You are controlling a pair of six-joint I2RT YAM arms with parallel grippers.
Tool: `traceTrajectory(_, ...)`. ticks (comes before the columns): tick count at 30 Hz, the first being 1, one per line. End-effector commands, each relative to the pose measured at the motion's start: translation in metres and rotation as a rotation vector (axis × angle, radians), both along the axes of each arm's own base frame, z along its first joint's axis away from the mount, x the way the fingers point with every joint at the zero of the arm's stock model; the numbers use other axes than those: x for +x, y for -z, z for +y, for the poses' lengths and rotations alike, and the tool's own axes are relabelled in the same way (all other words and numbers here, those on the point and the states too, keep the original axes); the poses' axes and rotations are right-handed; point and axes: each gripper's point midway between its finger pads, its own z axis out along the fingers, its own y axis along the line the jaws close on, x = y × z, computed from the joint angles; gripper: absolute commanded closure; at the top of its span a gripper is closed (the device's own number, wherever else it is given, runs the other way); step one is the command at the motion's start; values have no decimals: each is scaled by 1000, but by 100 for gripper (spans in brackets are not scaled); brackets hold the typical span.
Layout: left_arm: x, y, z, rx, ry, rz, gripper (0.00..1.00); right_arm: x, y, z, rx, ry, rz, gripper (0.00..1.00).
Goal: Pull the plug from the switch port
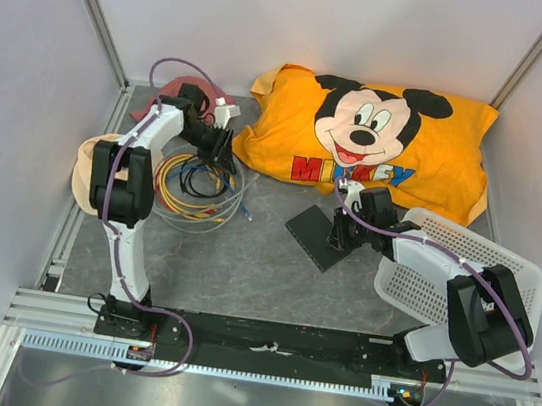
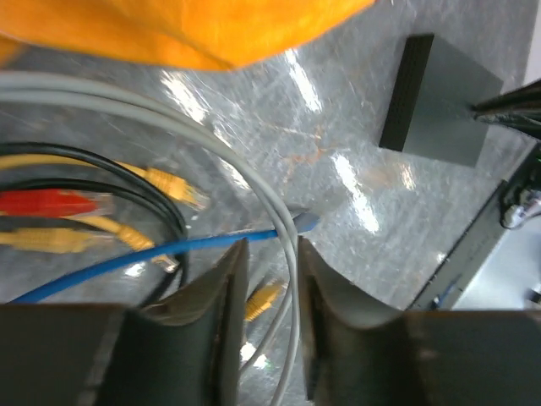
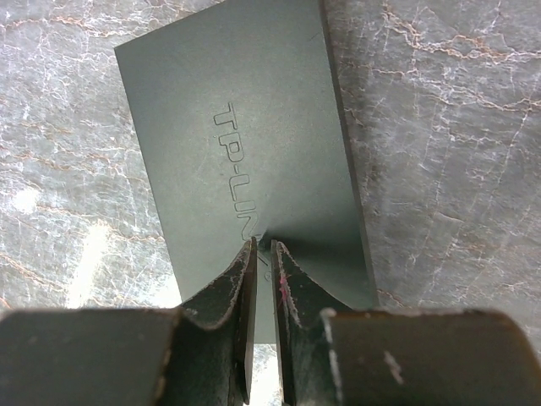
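The left gripper (image 2: 270, 249) has its jaws a little apart with nothing between them, and it hangs over a pile of cables (image 1: 197, 188). The right gripper (image 3: 263, 247) has its jaws nearly closed, with only a thin slit, and the tips touch the flat top of the switch (image 3: 228, 127). The switch lies in the middle of the grey table (image 1: 241, 270). The plug (image 2: 304, 222) of the blue cable (image 2: 169, 254) lies loose on the table just past the left fingertips, well apart from the switch. A white basket (image 1: 453, 274) sits on the right. The orange pillow (image 1: 370, 141) lies at the back.
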Motion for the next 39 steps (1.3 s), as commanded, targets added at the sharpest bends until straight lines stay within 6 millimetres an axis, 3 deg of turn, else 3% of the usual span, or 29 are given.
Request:
traceTrajectory(1,-7,-24,-13,-93,-20,17,59,-8,11,-13,-54,14,25,80)
traceTrajectory(2,-6,-28,-13,-96,-19,4,54,-8,11,-13,-52,15,29,80)
traceTrajectory(4,-7,-45,-14,-106,-20,-34,5,-7,12,-13,-53,15,29,80)
traceTrajectory(6,-6,-61,-13,-109,-23,-76,1,-8,11,-13,-53,14,27,80)
traceTrajectory(10,-10,-121,-14,-130,1,-244,1,-3,2,-13,-43,13,4,78)
traceTrajectory(11,-13,-148,-13,-134,9,-321,1,-1,-1,-14,-39,17,-4,77)
traceTrajectory(14,-21,-195,-6,-105,4,-487,1,9,-17,-13,-11,28,-38,74)
traceTrajectory(16,-17,-208,5,-46,-62,-555,1,19,-28,-13,8,43,-60,72)
traceTrajectory(17,-22,-225,11,-26,-95,-606,1,22,-32,-14,12,49,-61,71)
traceTrajectory(20,-22,-236,30,54,-207,-662,1,38,-46,-20,-9,59,-106,68)
traceTrajectory(21,-29,-248,35,66,-228,-708,1,42,-48,-24,-33,71,-123,68)
traceTrajectory(22,-31,-239,40,94,-239,-708,1,47,-51,-29,-59,84,-138,70)
traceTrajectory(24,-40,-251,41,86,-233,-783,1,54,-44,-45,-148,138,-152,87)
traceTrajectory(25,-43,-242,40,89,-222,-775,1,53,-38,-52,-184,155,-143,92)
traceTrajectory(26,-45,-246,39,78,-221,-794,1,53,-29,-61,-230,172,-132,99)
traceTrajectory(30,-53,-243,36,44,-235,-774,1,41,-5,-80,-330,207,-70,100)
traceTrajectory(34,-58,-234,36,49,-213,-777,1,33,3,-72,-304,199,-17,100)
traceTrajectory(39,-60,-226,38,63,-218,-766,1,17,6,-39,-230,120,45,100)
